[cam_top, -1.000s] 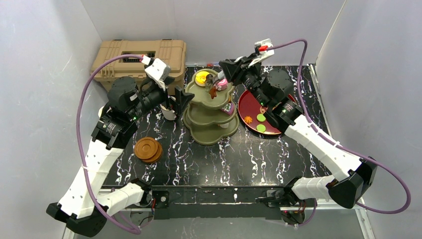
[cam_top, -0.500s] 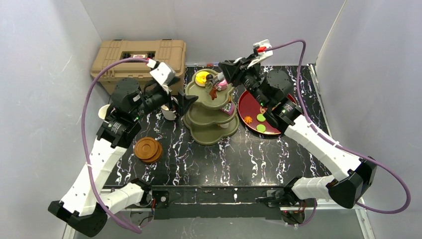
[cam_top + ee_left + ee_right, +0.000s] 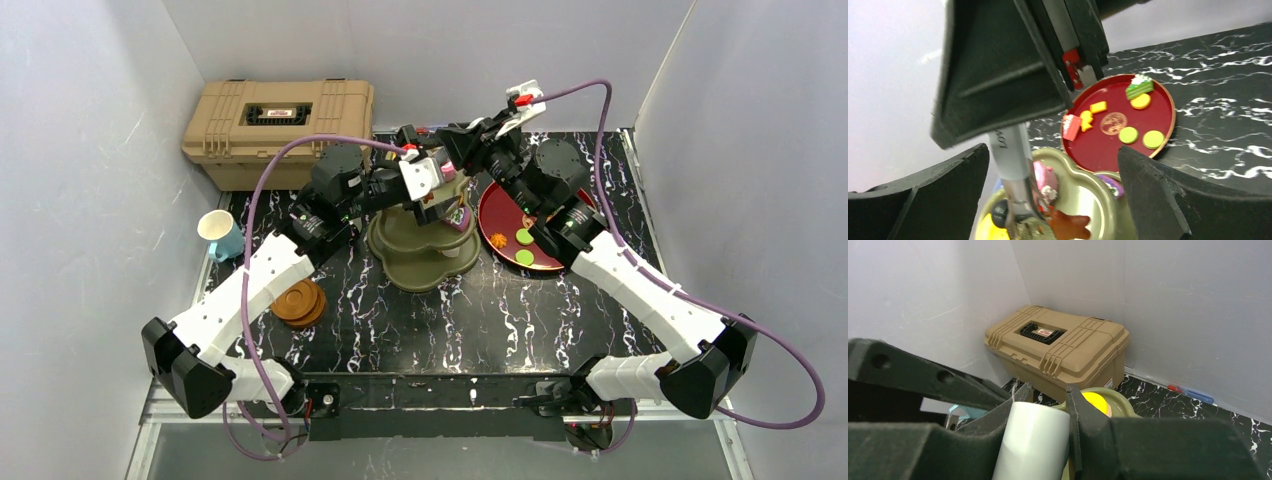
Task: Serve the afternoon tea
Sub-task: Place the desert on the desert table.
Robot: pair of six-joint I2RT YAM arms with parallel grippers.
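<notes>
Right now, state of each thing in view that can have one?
Stand, upright, top tier partly filled.
Left tool, open, empty, above the stand.
Right tool, shut on a white utensil.
Red plate, holding toy pastries.
Toolbox, lid closed.
White-and-blue cup, upright.
Wooden saucers, stacked.
</notes>
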